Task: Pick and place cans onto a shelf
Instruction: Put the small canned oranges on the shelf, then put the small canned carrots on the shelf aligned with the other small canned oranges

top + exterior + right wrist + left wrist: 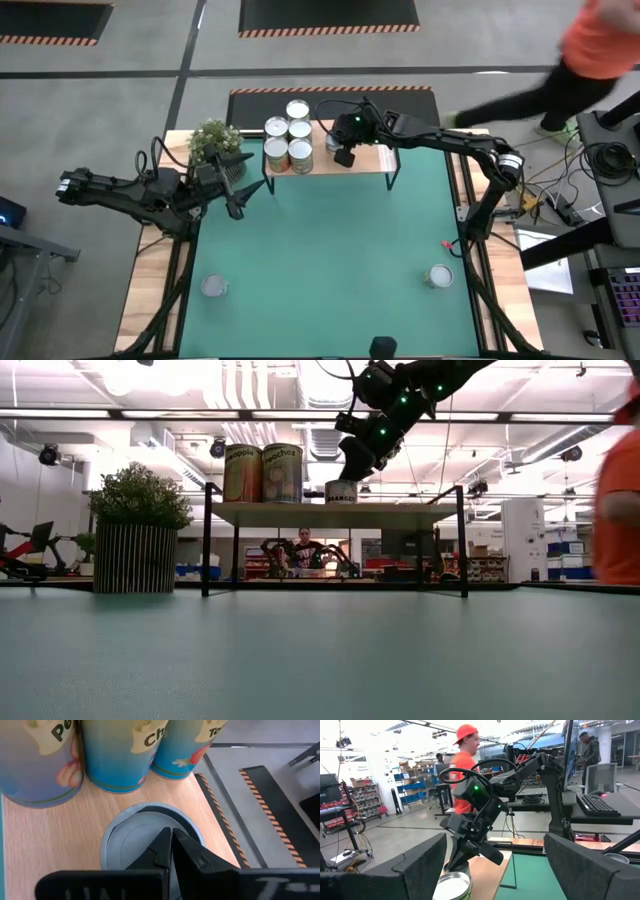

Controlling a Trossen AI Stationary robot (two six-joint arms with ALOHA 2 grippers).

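Right gripper (pixel 171 851): jaws closed, empty, over short can (pixel 150 837) on shelf (pixel 50 845), beside tall cans (pixel 287 140); left gripper (pixel 240 190) open, idle near plant (pixel 213 140)

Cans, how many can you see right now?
8: five tall cans clustered on the shelf, a short can beside them under the right pincer, two on the table at and.

Shelf (pixel 330 514) holds five tall cans (pixel 263 473) and a short can (pixel 341 492). Right gripper (pixel 352 468) sits just above the short can. Potted plant (pixel 140 530) beside the shelf.
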